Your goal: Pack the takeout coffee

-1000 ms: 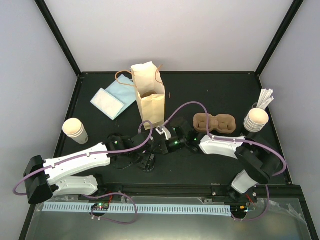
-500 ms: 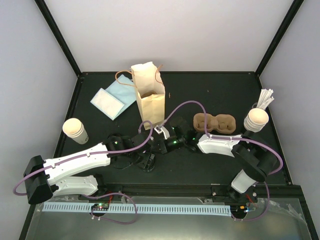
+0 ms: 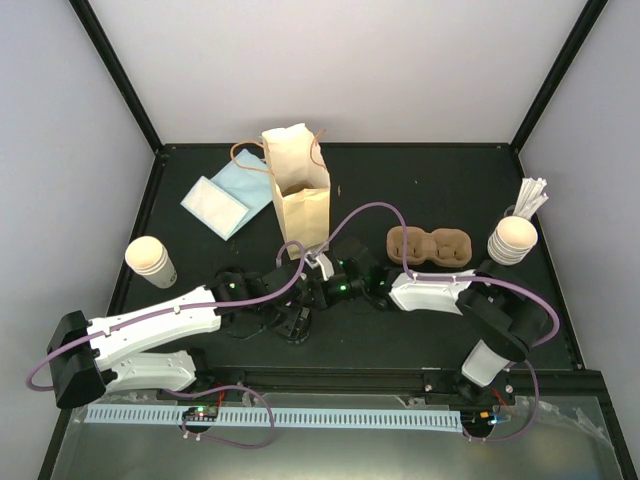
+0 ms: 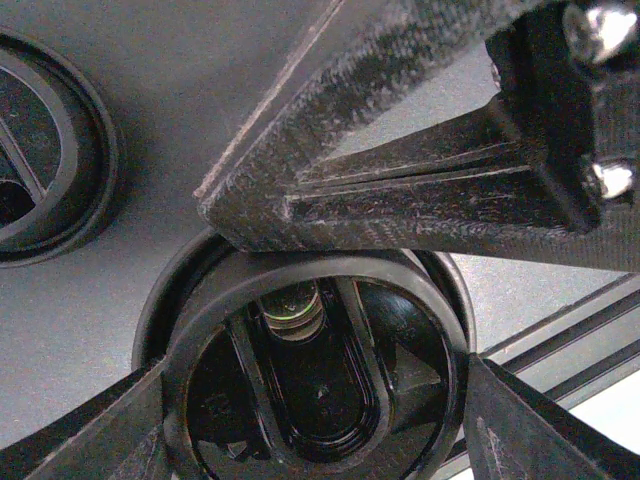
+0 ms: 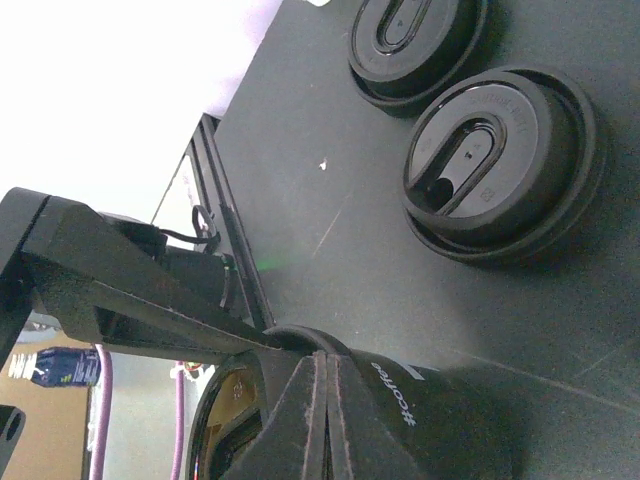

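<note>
A stack of cream paper cups stands upright at the table's left side, far from both grippers. At the table's centre front, my left gripper [image 3: 290, 325] holds a black lid [image 4: 320, 370], one finger pressed against each side of it; a second rim shows beneath it. My right gripper [image 5: 325, 355] is shut, its tips resting on that lid's rim from above. In the left wrist view the right gripper's fingers [image 4: 400, 190] cross over the lid. Beside the jaws, the takeout coffee's black cup [image 5: 400, 400] reads "#coffee".
Two loose black lids [image 5: 500, 160] [image 5: 415, 40] lie on the mat nearby. An open paper bag [image 3: 297, 190] stands at the centre back, napkins [image 3: 215, 200] to its left. A brown pulp carrier [image 3: 430, 247] and a cup stack with white sticks [image 3: 512, 240] sit at the right.
The right arm's forearm has shifted slightly left toward the centre. Both grippers keep the same state, and the left arm has not moved.
</note>
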`<state>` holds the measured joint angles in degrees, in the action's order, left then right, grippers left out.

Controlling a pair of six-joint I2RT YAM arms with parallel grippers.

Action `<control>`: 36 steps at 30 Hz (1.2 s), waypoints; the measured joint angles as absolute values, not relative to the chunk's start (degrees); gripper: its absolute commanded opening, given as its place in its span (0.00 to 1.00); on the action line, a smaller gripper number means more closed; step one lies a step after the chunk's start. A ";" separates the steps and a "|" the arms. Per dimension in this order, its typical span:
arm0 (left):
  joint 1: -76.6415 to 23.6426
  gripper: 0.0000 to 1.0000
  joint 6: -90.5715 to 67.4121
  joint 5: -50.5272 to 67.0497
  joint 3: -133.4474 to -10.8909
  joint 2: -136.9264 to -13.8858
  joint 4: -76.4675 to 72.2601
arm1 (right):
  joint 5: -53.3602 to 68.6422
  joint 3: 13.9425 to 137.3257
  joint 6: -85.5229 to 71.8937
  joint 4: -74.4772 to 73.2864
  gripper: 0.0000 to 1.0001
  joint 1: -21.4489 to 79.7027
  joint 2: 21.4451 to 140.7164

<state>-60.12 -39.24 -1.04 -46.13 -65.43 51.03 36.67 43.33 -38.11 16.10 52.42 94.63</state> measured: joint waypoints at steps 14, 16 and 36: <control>-60.14 0.68 -39.57 -0.97 -46.11 -65.65 50.72 | 34.50 39.29 -42.19 24.36 0.01 53.04 93.84; -60.29 0.68 -39.55 -0.56 -46.11 -65.69 50.39 | 33.47 39.00 -42.13 22.26 0.01 53.12 91.96; -60.47 0.68 -39.55 -0.38 -46.06 -65.73 49.98 | 35.00 40.40 -36.47 5.76 0.01 51.66 85.69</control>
